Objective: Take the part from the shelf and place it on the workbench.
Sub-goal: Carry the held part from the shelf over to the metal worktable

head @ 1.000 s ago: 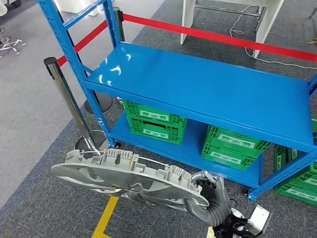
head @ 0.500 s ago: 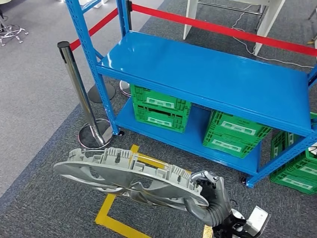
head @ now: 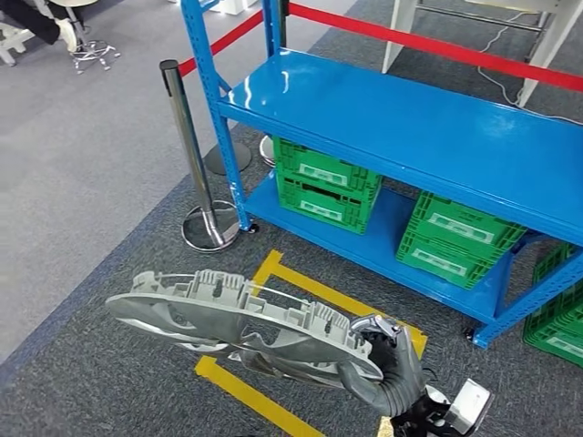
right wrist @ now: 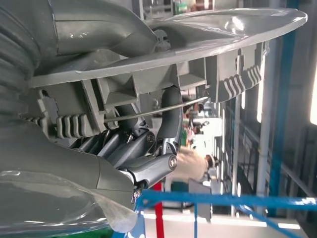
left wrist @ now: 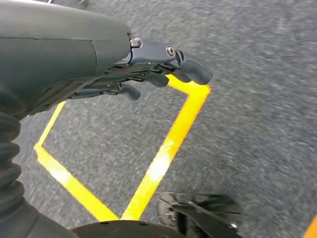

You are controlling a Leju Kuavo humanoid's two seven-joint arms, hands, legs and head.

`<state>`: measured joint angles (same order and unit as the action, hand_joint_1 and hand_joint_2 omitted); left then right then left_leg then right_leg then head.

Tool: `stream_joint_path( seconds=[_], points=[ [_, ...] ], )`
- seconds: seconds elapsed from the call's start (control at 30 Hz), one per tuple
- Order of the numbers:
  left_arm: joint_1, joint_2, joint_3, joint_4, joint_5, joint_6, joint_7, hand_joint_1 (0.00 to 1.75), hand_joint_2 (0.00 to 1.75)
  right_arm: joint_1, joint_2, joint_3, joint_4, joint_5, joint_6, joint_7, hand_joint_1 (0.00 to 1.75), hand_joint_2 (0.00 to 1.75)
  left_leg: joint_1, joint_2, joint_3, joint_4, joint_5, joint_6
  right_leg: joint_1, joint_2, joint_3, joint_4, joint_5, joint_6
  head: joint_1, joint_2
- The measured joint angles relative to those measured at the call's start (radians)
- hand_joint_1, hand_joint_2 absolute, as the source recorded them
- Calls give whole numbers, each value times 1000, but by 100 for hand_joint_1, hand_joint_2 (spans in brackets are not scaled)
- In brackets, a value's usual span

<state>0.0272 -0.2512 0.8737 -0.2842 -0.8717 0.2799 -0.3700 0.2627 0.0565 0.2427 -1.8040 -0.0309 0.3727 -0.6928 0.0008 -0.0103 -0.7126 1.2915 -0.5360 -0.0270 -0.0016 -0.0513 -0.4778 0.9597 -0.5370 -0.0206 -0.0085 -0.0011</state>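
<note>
A long grey plastic part (head: pixel 240 319) with ribbed clips along its edge hangs level over the carpet, low in the head view. My right hand (head: pixel 385 360) grips its right end, fingers wrapped over the rim. The right wrist view has the same part (right wrist: pixel 179 69) close up, with my right hand (right wrist: pixel 149 148) hooked around its ribs. My left hand (left wrist: pixel 149 74) hangs over the floor, fingers apart, holding nothing. The blue shelf (head: pixel 426 127) stands ahead, its top board bare.
Green crates (head: pixel 323 187) sit on the lower board, another crate (head: pixel 564 309) on the floor at right. A chrome post (head: pixel 189 155) with a red barrier tape (head: pixel 440 45) stands left of the shelf. Yellow floor tape (head: pixel 302 282) marks the carpet.
The whole view has swung left and back: the shelf and post have slid right in the picture, and more floor tape shows. The part stays in my right hand.
</note>
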Motion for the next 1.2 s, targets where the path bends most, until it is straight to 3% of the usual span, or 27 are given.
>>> stream_joint_path(
  seconds=[0.03, 0.07, 0.13, 0.2, 0.23, 0.27, 0.33, 0.4, 0.43, 0.47, 0.5, 0.57, 0.6, 0.63, 0.7, 0.77, 0.83, 0.9, 0.93, 0.97, 1.0, 1.03, 1.07, 1.13, 1.2],
  points=[
    [1, 0, 2, 0, -1, -1, -1, 0, 175, 0, 0, 0, 0, 1, 0, 0, 175, 175, 0, 4, 35, -35, 20, 4, 2, -12, -5, 1, 5, 1, 0, 0],
    [2, 0, 3, 0, -2, -1, -2, 0, 175, 0, 0, 0, 0, 1, 0, 0, 175, 175, -3, 14, 87, -102, 40, 10, 4, -22, -8, 1, 10, 2, 0, 0],
    [2, 0, 7, -1, -5, -1, -3, 0, 175, 0, 0, 0, 0, 1, -1, 0, 175, 175, -13, 52, 186, -257, 51, 28, 7, -41, -12, 2, 18, 9, 1, 0],
    [1, 1, 11, -1, -7, -1, -6, 0, 175, 0, 0, 1, 0, 2, -2, 0, 175, 175, -25, 72, 220, -328, 46, 42, 7, -60, -20, 4, 27, 19, 1, 0],
    [2, 1, 13, -1, -7, -1, -7, 0, 175, 0, 0, 2, 0, 2, -2, 0, 175, 175, -27, 66, 219, -338, 49, 47, 7, -69, -22, 3, 30, 24, 1, 0],
    [4, 1, 14, -1, -7, -1, -7, 0, 175, -2, 0, 3, 0, 4, -2, 0, 175, 175, -26, 57, 218, -344, 54, 51, 5, -64, -25, 5, 27, 29, 1, 0],
    [4, 1, 15, -2, -8, -1, -9, 0, 175, -3, 0, 4, -1, 5, -3, -1, 175, 175, -18, 41, 217, -356, 65, 61, 1, -16, -48, 49, -7, 36, 3, 0],
    [0, -1, 16, -2, -12, -2, -12, 0, 175, -1, 0, 3, -2, 6, -3, -1, 175, 175, -14, 22, 212, -358, 72, 66, -3, 37, -109, 176, -71, 44, 6, 0],
    [-2, -1, 16, -2, -15, -2, -13, 0, 175, 0, 0, 3, -2, 7, -4, -1, 175, 175, -14, 12, 209, -357, 73, 67, -5, 46, -144, 249, -96, 47, 8, 0],
    [-2, -2, 17, -2, -17, -2, -14, 0, 175, 2, -1, 3, -1, 8, -4, -1, 175, 175, -13, 1, 208, -355, 73, 67, -6, 49, -167, 296, -104, 51, 8, 0],
    [-3, -2, 18, -2, -18, -2, -14, 0, 175, 3, -2, 3, -1, 9, -4, 0, 175, 175, -12, -10, 207, -352, 73, 66, -9, 50, -173, 305, -91, 55, 8, 0],
    [-3, -3, 20, -2, -19, -2, -14, 0, 175, 3, -3, 3, -1, 10, -5, 0, 175, 175, -8, -36, 206, -338, 69, 59, -16, 59, -130, 208, -17, 62, 8, 0],
    [-3, -2, 21, -2, -19, -2, -14, 0, 175, 3, -3, 3, -1, 10, -5, 0, 175, 175, -6, -49, 202, -329, 64, 53, -21, 78, -100, 144, 11, 66, 8, 0],
    [-5, -2, 22, -2, -19, -2, -14, 0, 175, 3, -3, 3, -1, 10, -6, 0, 175, 175, -5, -60, 194, -315, 60, 47, -25, 98, -75, 89, 26, 67, 9, 0],
    [-7, -2, 23, -2, -19, -2, -14, 0, 175, 3, -4, 3, -2, 11, -8, -1, 175, 175, -3, -80, 172, -294, 57, 35, -26, 124, -58, 55, 19, 60, 9, 0],
    [-5, -2, 25, -2, -19, -1, -14, 0, 175, 3, -5, 4, -2, 11, -10, 0, 175, 175, 0, -95, 156, -286, 60, 25, -25, 107, -60, 58, 20, 47, 9, 0],
    [-3, -3, 29, -2, -19, -1, -14, 0, 175, 3, -5, 4, -3, 11, -11, 0, 175, 175, -2, -66, 135, -248, 36, 15, -27, 84, -62, 57, 23, 35, 4, 0],
    [-6, -3, 33, -2, -19, -1, -14, 0, 175, 3, -5, 4, -3, 11, -11, -1, 175, 175, -2, -17, 80, -129, -26, 6, -24, 56, -62, 56, 23, 28, -3, 0],
    [-7, -3, 34, -2, -19, -1, -14, 0, 175, 4, -5, 4, -3, 11, -11, -1, 175, 175, 0, -5, 47, -56, -57, 2, -22, 41, -63, 56, 22, 27, -4, 0],
    [-8, -3, 35, -2, -19, -1, -14, 0, 175, 4, -5, 4, -2, 11, -11, -1, 175, 175, 2, 0, 23, -3, -73, 1, -20, 26, -63, 56, 21, 26, -4, 0],
    [-7, -3, 35, -2, -19, -1, -14, 0, 175, 4, -5, 4, -2, 11, -11, 0, 175, 175, 2, 2, 16, 15, -70, 1, -19, 13, -63, 57, 21, 25, -4, 0],
    [-6, -3, 36, -2, -19, -1, -14, 0, 175, 4, -5, 4, -2, 11, -11, 0, 175, 175, 3, 4, 31, -10, -47, 3, -18, 0, -62, 57, 21, 25, -4, 0],
    [-5, -3, 37, -2, -20, -1, -14, 0, 175, 3, -5, 4, -2, 11, -11, 0, 175, 175, 2, 10, 64, -74, -11, 6, -18, -11, -61, 57, 20, 26, -4, 0],
    [-5, -3, 38, -2, -20, -1, -14, 0, 175, 2, -5, 4, -3, 11, -11, 0, 175, 175, -5, 45, 136, -219, 43, 16, -16, -31, -59, 56, 19, 28, -4, 0],
    [-8, -4, 38, -2, -20, -1, -14, 0, 175, 2, -5, 4, -3, 11, -11, 0, 175, 175, -14, 68, 162, -280, 53, 25, -13, -43, -61, 56, 20, 32, -3, 0]
  ],
)
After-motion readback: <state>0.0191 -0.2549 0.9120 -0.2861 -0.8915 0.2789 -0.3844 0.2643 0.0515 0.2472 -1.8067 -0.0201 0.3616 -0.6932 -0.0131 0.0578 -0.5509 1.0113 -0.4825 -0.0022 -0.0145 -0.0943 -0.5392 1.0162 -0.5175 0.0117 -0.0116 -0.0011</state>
